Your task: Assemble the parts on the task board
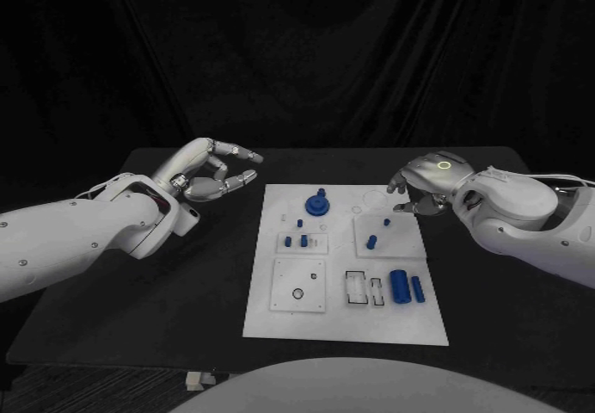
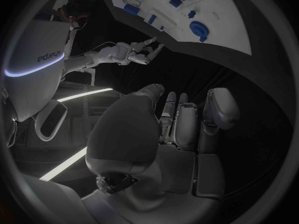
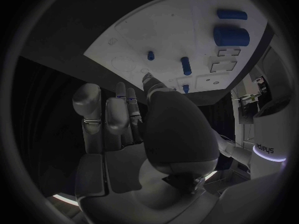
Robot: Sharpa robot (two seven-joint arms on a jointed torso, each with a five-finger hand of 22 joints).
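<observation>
Plainly, neither robot hand has a part yet. The left robot hand (image 1: 213,170) hangs just off the task board's (image 1: 279,310) far left corner, above the bare desk (image 1: 162,310), fingers apart and loosely curled around nothing. The right robot hand (image 1: 428,182) hovers at the board's far right corner, fingers bent downward near the board edge; from the head view I cannot say whether they touch it, but the right wrist view shows the palm and fingers (image 3: 118,114) carrying nothing.

On the board, a round blue knob-like part (image 1: 317,205) stands near the far edge, closest to the left robot hand. Several small blue pegs (image 1: 297,238) stand in the raised plates at the board's middle. A fat blue cylinder (image 1: 399,286) and a thinner blue rod (image 1: 420,289) lie side by side near the board's right edge, toward the near end, beside two rectangular cutouts (image 1: 357,287).

My reading is that the task is at an approach step: a first pick has to be chosen. The next move calls for one robot hand to travel over the board and come down on a loose part, probably a small blue peg for the right one.

The left wrist view also shows the right robot hand from the side, fingers spread and empty; the right wrist view shows the cutouts and cylinder (image 3: 231,36) close.
</observation>
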